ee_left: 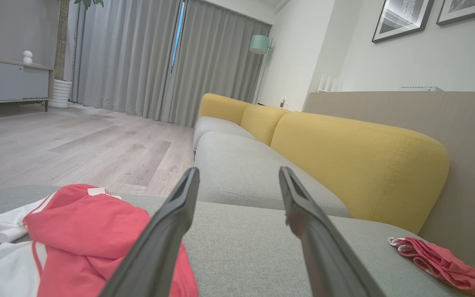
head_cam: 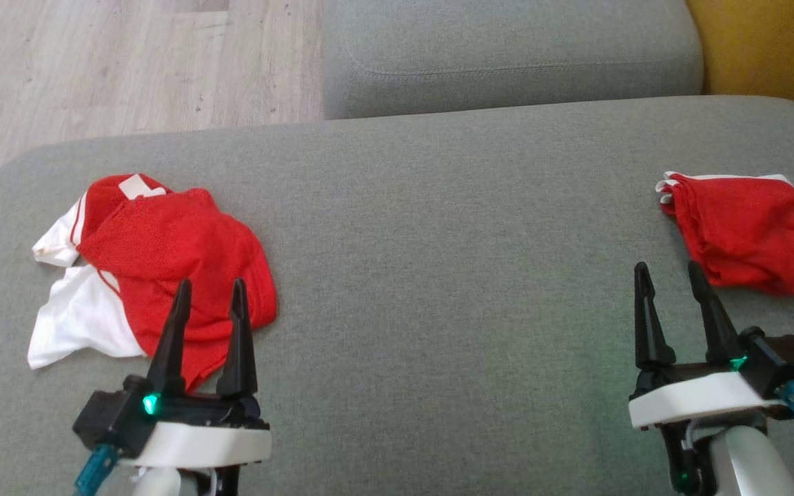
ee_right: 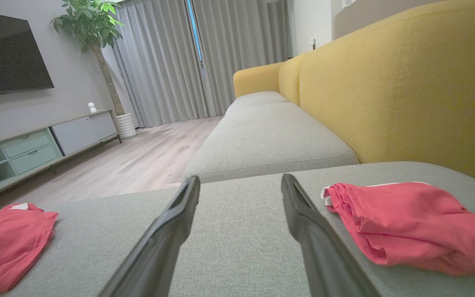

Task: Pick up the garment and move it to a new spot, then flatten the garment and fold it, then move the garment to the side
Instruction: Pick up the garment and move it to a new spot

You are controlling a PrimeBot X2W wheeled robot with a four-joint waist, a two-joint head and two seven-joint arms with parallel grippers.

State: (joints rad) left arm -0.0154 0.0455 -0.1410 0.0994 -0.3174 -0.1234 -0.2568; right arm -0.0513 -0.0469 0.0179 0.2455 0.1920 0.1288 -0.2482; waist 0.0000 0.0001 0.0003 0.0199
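We note the crumpled red-and-white mesh garment lying just ahead-left of the left gripper, the nearer arm; it and the right gripper gape empty.

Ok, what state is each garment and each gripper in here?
Red-and-white garment: crumpled in a heap, not folded.
Red garment: folded, lying off to the robot's right.
Left gripper: open, holding nothing.
Right gripper: open, holding nothing.

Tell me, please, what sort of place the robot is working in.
Most likely a home living room: a grey and yellow sofa, a wall TV above a low cabinet, and long curtains.
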